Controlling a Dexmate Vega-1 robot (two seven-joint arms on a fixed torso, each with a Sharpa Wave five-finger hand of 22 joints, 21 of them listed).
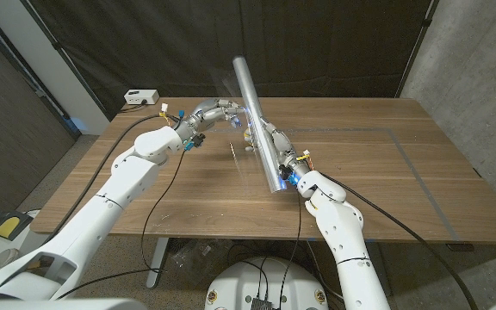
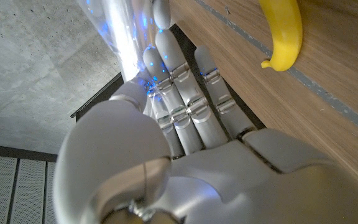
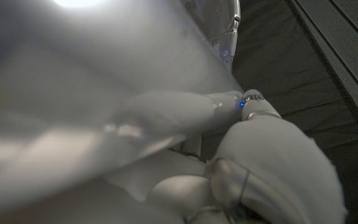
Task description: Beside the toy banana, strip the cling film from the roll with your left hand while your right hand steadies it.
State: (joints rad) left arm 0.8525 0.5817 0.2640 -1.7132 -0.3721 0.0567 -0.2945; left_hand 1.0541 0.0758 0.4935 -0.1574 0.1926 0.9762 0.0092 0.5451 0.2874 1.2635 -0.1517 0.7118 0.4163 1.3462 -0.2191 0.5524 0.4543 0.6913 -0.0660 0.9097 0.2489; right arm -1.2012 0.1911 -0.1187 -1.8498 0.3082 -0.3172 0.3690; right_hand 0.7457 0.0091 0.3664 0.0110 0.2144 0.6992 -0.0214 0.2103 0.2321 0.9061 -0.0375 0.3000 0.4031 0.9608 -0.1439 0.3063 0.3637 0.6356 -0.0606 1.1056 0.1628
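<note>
The cling film roll [image 1: 257, 120] is a long silvery tube held tilted above the table, its far end raised. My right hand [image 1: 281, 148] grips its lower part; in the right wrist view the roll [image 3: 92, 74] is a blurred pale mass against my right hand [image 3: 253, 168]. To the roll's left, my left hand [image 1: 214, 112] pinches the loose cling film [image 1: 233, 112], which hangs as a faint sheet. The left wrist view has my left hand [image 2: 185, 124] with the shiny film [image 2: 117, 37] at its fingertips. A yellow toy banana [image 2: 284, 31] lies on the wood just past those fingers.
The wooden table [image 1: 386, 172] has open surface on its right half and front left. At its back left corner sits a small white box [image 1: 140, 96] with a cable. A dark curtain hangs behind the table.
</note>
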